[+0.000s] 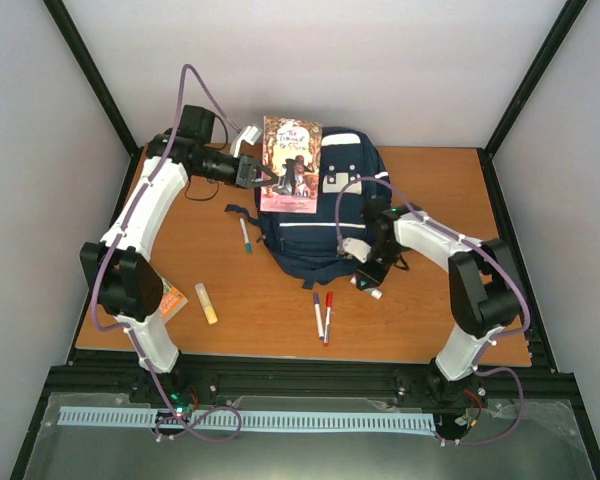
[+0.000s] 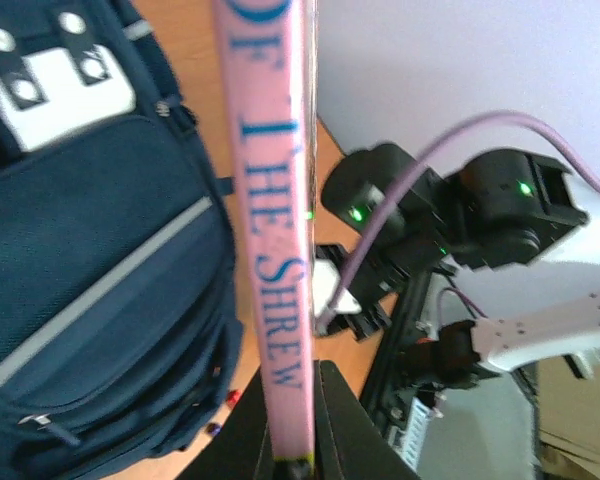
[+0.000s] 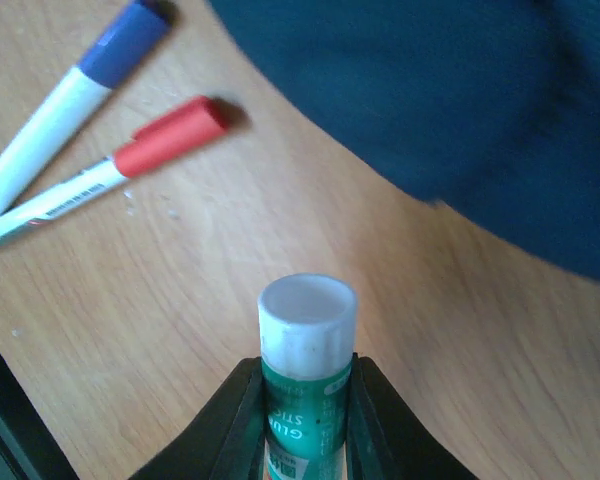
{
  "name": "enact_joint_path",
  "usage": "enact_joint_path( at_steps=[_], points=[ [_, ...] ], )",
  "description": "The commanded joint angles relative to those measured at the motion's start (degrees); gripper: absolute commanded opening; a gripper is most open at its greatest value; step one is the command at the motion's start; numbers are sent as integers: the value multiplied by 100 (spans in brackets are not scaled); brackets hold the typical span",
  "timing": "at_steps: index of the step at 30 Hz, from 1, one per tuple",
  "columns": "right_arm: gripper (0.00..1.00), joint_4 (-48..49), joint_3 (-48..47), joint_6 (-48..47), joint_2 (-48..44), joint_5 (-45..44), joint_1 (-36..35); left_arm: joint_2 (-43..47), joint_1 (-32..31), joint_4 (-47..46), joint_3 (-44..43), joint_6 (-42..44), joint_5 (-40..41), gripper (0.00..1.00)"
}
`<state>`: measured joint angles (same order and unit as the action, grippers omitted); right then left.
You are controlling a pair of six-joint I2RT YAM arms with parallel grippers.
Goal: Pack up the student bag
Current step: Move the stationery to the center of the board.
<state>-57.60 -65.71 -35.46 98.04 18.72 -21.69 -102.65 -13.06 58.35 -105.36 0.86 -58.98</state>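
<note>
- Top external view: the large navy blue fabric student bag point(image 1: 325, 215) lies front side up in the middle of the brown wooden tabletop point(image 1: 450, 195). Its white patch faces the far edge, and its inside cannot be seen.
- The left tool point(image 1: 255, 175) pinches a paperback book point(image 1: 291, 165) with an illustrated cover, held over the bag's far left corner.
- The right tool point(image 1: 368, 283), at the bag's near right edge, grips a green glue stick point(image 1: 376, 293) with a white cap.
- A green-capped white pen point(image 1: 245, 235) lies just left of the bag, and a yellow stick point(image 1: 207, 303) lies near the left arm.
- Left wrist view: the tool is pressed on the book's pink spine, where blue letters read "OF THE SHREW". The bag, with thin pale stripes, lies to the left of the spine.
- Right wrist view: the fingers point(image 3: 238, 420) clamp the glue stick, whose label shows "GLU" and "STIC". A blue-capped white marker point(image 3: 70, 95) and a red-capped white marker point(image 3: 120, 165) lie side by side near the bag.
</note>
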Motion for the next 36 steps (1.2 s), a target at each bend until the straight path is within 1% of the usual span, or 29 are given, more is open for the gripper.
enact_joint_path(
  at_steps=[1,4,15,19,22,24,25,27,30,32,34,36],
  points=[
    [13,-161,-306,-248,391,114,-526,330,97,39,-13,280,513,1],
    [13,-144,-378,-229,576,123,-698,413,102,55,36,326,558,1],
    [15,83,-451,53,1079,367,-887,344,102,61,-172,267,716,1],
    [17,163,-497,215,1192,210,-889,304,102,17,-208,169,579,1],
    [29,205,-451,274,1110,267,-889,286,102,-39,-208,108,424,1],
    [43,34,-539,258,1041,335,-889,288,102,-26,-222,131,418,1],
    [46,-132,-612,234,969,339,-889,282,110,-4,-241,141,424,1],
    [49,-585,-869,152,689,334,-862,293,111,56,-307,184,363,1],
    [55,-954,-1159,-67,-25,484,-546,328,115,-59,-342,62,27,1],
    [60,-1012,-1453,-50,-417,1119,-44,301,111,-185,-352,-69,-152,1],
    [67,-833,-1943,286,-619,2041,562,234,111,-273,-411,-150,-238,1],
    [80,-610,-2490,809,-586,3011,984,167,111,-363,-519,-180,-327,1]
  ],
)
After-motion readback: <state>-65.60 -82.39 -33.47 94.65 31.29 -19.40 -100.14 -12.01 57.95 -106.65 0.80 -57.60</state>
